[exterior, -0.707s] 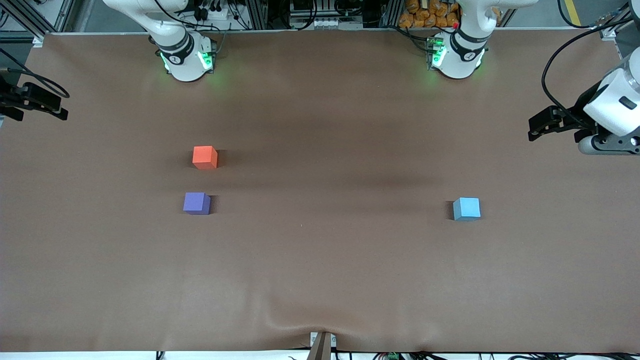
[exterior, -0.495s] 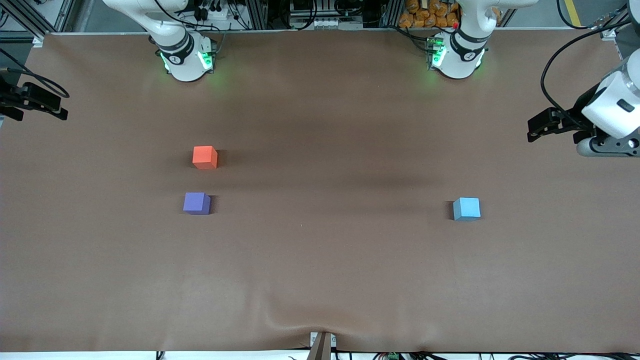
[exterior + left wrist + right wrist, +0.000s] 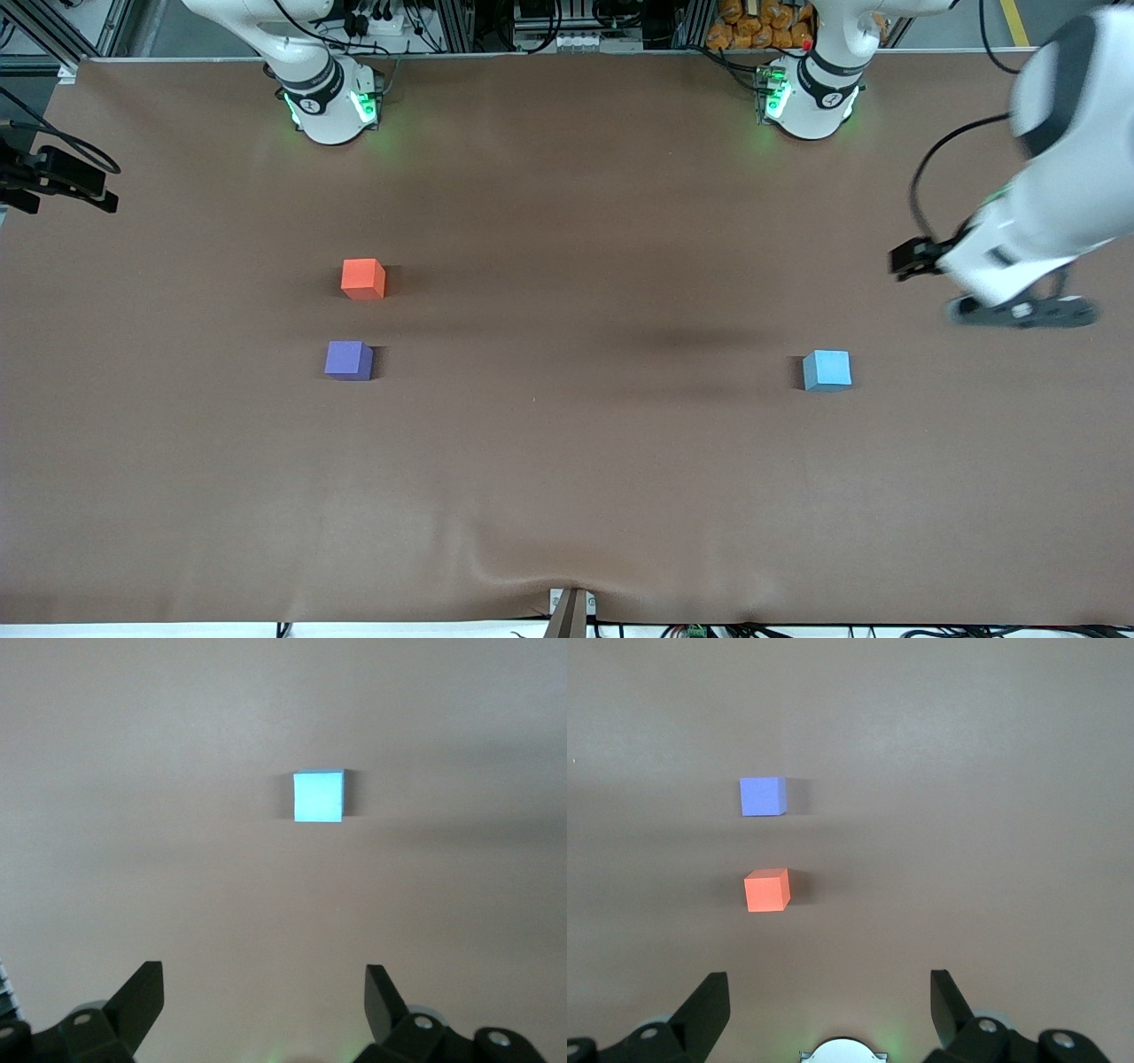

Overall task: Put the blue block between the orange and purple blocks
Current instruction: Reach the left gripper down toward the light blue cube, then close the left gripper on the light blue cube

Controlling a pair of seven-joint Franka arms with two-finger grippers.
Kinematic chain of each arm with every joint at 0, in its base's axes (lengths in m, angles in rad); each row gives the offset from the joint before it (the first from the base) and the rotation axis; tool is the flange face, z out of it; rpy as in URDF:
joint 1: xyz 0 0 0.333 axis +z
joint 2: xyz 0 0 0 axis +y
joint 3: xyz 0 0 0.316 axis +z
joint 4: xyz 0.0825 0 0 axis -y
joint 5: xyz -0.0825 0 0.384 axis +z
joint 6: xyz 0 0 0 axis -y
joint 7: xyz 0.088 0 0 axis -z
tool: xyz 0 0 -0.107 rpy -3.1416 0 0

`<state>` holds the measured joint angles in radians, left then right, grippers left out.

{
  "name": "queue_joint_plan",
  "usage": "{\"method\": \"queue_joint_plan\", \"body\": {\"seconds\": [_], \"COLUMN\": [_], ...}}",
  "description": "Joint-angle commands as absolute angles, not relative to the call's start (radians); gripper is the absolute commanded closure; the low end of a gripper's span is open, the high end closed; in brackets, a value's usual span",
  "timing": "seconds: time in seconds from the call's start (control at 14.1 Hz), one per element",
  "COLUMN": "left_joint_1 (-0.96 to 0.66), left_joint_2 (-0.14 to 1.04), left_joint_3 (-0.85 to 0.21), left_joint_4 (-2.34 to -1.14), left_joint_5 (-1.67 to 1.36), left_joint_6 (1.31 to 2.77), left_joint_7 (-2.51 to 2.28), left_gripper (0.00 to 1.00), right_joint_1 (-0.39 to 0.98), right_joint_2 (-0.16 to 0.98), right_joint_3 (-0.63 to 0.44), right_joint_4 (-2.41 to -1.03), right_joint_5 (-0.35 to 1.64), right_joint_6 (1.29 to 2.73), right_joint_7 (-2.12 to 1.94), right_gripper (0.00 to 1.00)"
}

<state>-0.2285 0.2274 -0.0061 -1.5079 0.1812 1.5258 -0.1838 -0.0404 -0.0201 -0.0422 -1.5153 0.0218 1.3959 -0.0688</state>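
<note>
Brown matte table covering (image 3: 567, 496) is seen from above, creased at its edge nearest the front camera. Nearest that camera, the blue block (image 3: 827, 370) is set toward the left arm's end and the purple block (image 3: 348, 361) toward the right arm's end, well apart. Slightly farther off, the orange block (image 3: 363, 279) is placed near the purple one, a bare gap between them. Over the table's end near the blue block, the left gripper (image 3: 264, 992) is held, fingers spread and empty. By the opposite edge, the right gripper (image 3: 830, 997) waits, likewise spread and empty.
</note>
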Motion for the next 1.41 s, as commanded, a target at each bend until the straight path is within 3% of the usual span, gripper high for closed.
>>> {"method": "queue_joint_plan", "body": {"seconds": [0.0, 0.35, 0.71, 0.99, 1.34], "left_joint_1": [-0.265, -0.203, -0.156, -0.147, -0.104], "left_joint_2": [0.334, 0.422, 0.428, 0.402, 0.457], "left_joint_3": [-0.005, -0.003, -0.005, -0.003, -0.005], "left_joint_4": [-1.489, -1.523, -1.725, -1.893, -1.907], "left_joint_5": [0.244, 0.112, 0.063, 0.064, 0.066], "left_joint_6": [1.557, 1.747, 2.018, 2.117, 2.21], "left_joint_7": [-0.291, -0.304, -0.288, -0.284, -0.204], "left_gripper": [0.0, 0.0, 0.0, 0.0, 0.0], "right_joint_1": [-0.06, -0.06, -0.067, -0.067, -0.069], "right_joint_2": [-0.035, -0.035, -0.035, -0.035, -0.035], "right_joint_3": [-0.034, -0.034, -0.034, -0.034, -0.034], "right_joint_4": [-1.526, -1.528, -1.528, -1.528, -1.528], "right_joint_5": [0.035, 0.035, 0.035, 0.035, 0.035], "right_joint_6": [1.388, 1.384, 1.382, 1.384, 1.382], "right_joint_7": [-0.075, -0.075, -0.075, -0.075, -0.075], "right_gripper": [0.0, 0.0, 0.0, 0.0, 0.0]}}
